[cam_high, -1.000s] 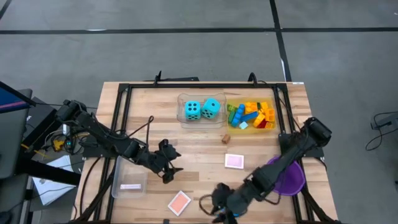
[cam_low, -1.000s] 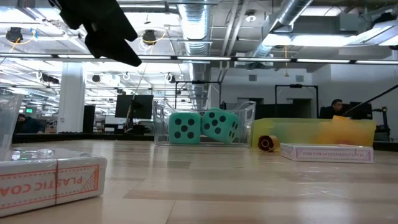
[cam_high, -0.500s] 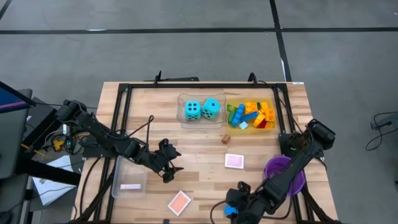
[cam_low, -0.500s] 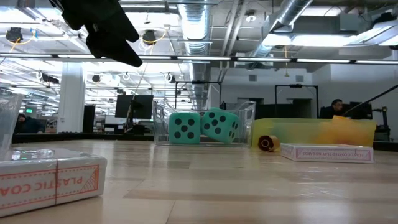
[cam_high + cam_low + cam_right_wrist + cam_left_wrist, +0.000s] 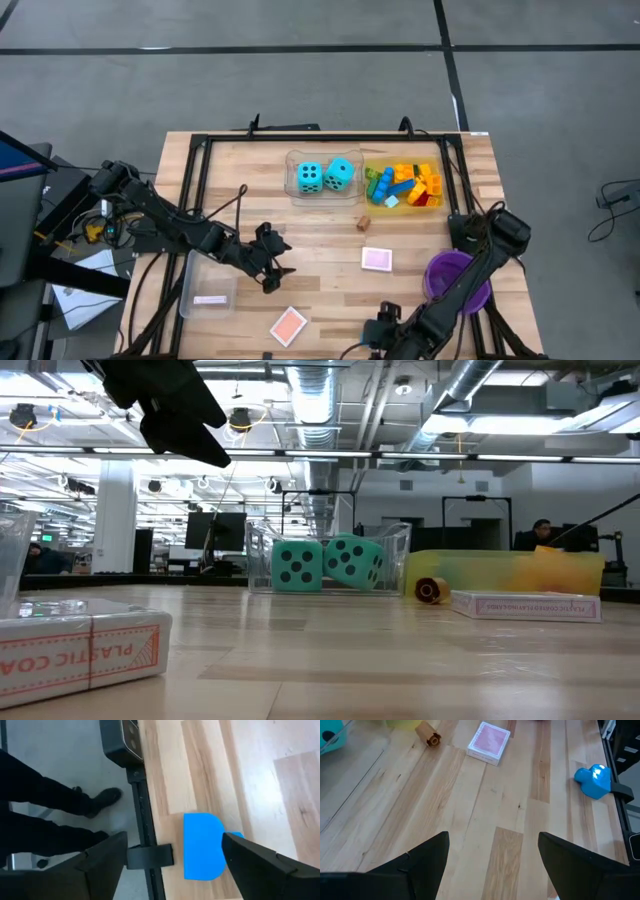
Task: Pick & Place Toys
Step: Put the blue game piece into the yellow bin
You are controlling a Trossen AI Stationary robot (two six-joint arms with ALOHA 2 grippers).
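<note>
The right gripper sits at the table's near edge, fingers apart, above a blue toy lying flat on the wood between them. The left gripper hovers left of centre, fingers apart and empty. Two turquoise dice rest in the far clear tray, and the bricks lie in the tray to its right.

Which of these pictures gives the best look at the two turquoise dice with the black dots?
The low view: the two dice stand side by side in their clear tray, large and level, dots plain. The high view shows them small from above. The left wrist view catches only a turquoise corner at its edge; the right wrist view shows none of them.
</note>
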